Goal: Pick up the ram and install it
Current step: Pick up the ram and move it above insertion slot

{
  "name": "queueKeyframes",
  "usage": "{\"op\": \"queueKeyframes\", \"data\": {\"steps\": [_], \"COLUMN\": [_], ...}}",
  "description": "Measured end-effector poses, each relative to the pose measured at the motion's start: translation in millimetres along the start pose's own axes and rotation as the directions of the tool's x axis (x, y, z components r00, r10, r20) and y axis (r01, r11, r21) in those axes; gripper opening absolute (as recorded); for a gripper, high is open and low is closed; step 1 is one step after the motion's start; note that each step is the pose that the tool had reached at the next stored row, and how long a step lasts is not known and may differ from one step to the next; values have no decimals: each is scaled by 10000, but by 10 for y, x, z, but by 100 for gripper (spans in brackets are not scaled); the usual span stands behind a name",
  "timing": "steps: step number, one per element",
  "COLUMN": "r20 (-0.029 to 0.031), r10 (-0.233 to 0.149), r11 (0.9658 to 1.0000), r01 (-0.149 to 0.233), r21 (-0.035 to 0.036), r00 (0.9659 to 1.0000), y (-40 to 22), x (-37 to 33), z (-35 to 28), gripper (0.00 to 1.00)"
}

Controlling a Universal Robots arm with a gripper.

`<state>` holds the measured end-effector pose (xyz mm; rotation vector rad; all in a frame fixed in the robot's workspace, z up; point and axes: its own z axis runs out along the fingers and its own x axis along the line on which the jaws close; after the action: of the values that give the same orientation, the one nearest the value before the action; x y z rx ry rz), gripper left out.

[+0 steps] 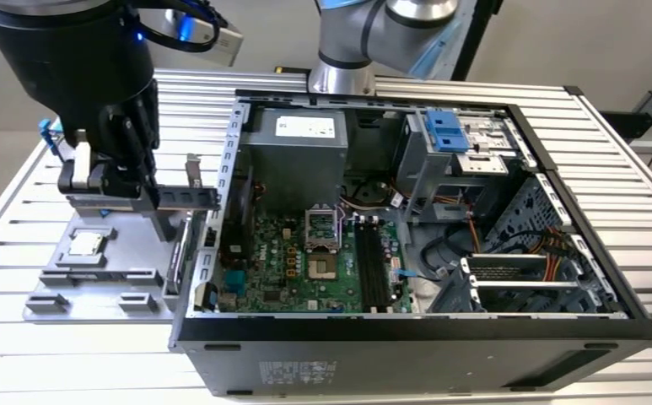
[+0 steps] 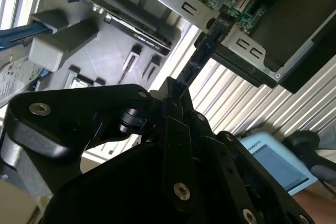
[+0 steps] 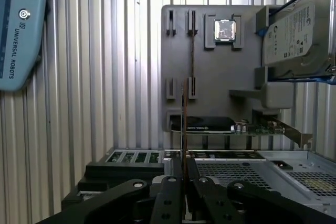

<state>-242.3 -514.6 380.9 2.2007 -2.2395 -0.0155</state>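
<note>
Claw: the gripper (image 3: 184, 178) is clenching the ram (image 1: 187, 196) edge-on between its fingers.
Ram: is hanging over the gray tray (image 1: 92, 288), its free end just beside the computer case (image 1: 416, 359) wall.
Room: memory slots (image 1: 373, 263) are lying unobstructed inside.
Surface: slatted table (image 1: 641, 211) is carrying both.

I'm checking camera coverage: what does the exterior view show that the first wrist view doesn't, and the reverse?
Exterior view: the motherboard and its black memory slots inside the open case. First wrist view: a teach pendant lying on the slatted table. Both: the gripper shut on the ram, and the grey tray holding the CPU chip.
</note>
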Motion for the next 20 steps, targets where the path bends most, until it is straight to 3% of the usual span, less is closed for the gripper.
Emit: {"op": "queueKeyframes", "data": {"steps": [20], "r20": [0], "r10": [0], "r11": [10000], "r01": [0], "r21": [0], "r00": [10000], "y": [-124], "x": [-21], "z": [-1], "gripper": [0]}}
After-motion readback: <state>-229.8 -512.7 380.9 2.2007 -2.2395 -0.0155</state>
